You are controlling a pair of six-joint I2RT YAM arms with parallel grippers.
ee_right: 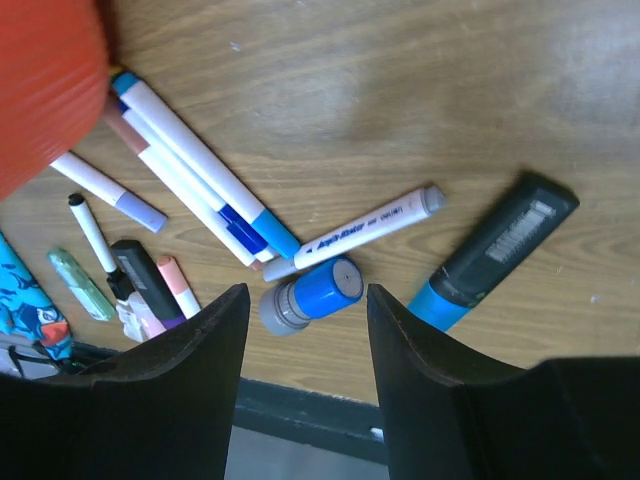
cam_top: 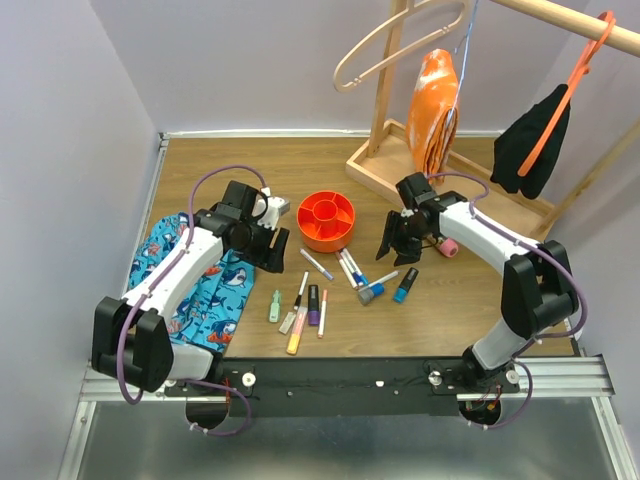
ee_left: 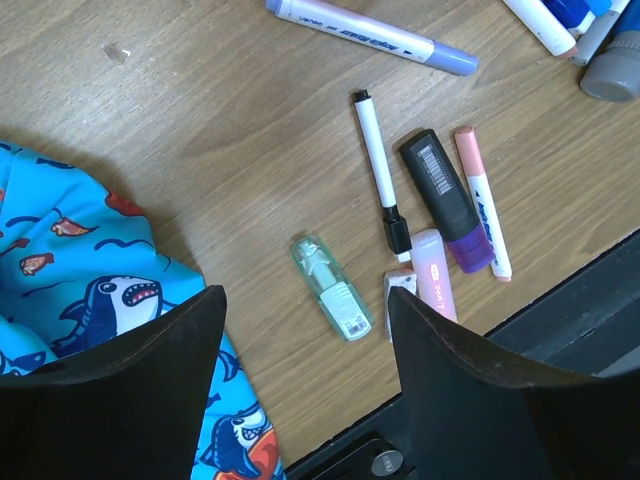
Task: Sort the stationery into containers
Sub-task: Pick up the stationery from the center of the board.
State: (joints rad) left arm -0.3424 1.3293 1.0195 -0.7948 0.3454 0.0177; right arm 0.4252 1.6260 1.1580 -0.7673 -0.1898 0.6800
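The red-orange bowl [cam_top: 326, 220] stands mid-table; its edge shows in the right wrist view [ee_right: 45, 90]. Several pens lie in front of it. My left gripper [cam_top: 262, 240] is open and empty, held above a pale green marker [ee_left: 333, 286], a thin white pen [ee_left: 378, 170], a black-and-purple highlighter [ee_left: 452, 198] and a pink pen [ee_left: 483, 200]. My right gripper [cam_top: 400, 245] is open and empty above a stubby blue-capped marker [ee_right: 315, 293], beside a white marker [ee_right: 365, 232], a black-and-blue highlighter [ee_right: 495, 250] and blue-and-white markers [ee_right: 200, 165]. A yellow highlighter [cam_top: 297, 332] lies nearest the front.
The blue shark-print cloth [cam_top: 205, 285] lies at the left under my left arm. A wooden rack base [cam_top: 440, 180] with hangers, an orange garment and a black cloth stands at the back right. A pink item [cam_top: 447, 246] lies by my right arm. The table's black front rail [cam_top: 350, 375] is close to the pens.
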